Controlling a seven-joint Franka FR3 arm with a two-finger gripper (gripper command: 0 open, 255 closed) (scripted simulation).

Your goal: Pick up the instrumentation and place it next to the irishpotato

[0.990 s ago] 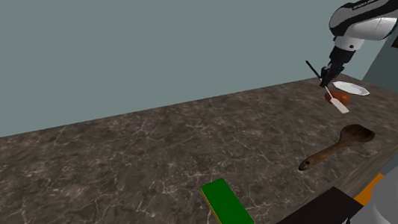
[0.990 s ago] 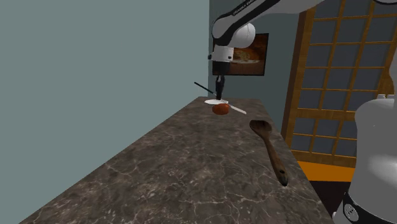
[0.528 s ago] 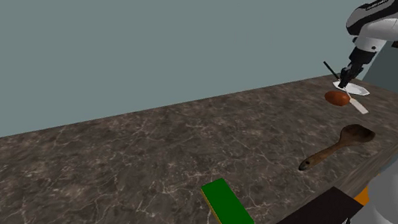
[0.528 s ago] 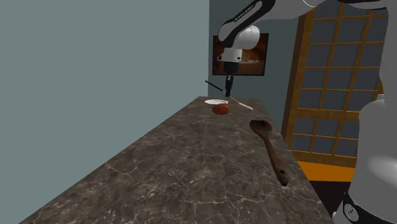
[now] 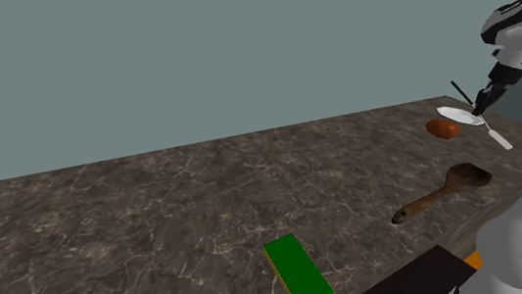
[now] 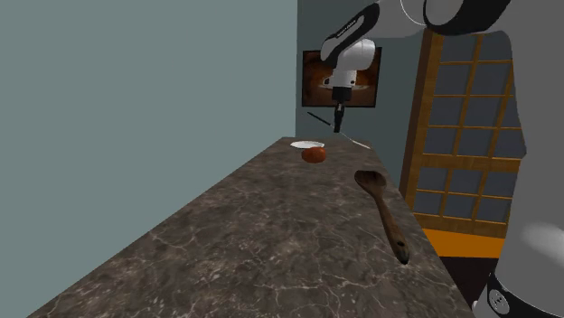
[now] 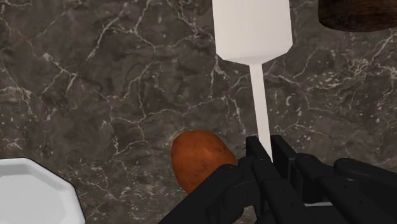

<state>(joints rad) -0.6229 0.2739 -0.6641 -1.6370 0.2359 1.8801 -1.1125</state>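
the tool (image 7: pixel 264 147) is clamped on the thin stem of a white-bladed utensil (image 7: pixel 252 25), holding it in the air over the dark marbled surface (image 5: pixel 195 194). a reddish-brown potato (image 7: pixel 200 159) lies below it, beside a white plate (image 5: pixel 459 115). a wooden spoon (image 5: pixel 441 193) lies apart.

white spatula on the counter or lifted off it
Lifted: the gripper clasps the white spatula by its handle, above the counter.

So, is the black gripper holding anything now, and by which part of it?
Yes. The black gripper is shut on the white flat-bladed utensil. Its fingers clasp the thin stem, some way back from the wide blade.
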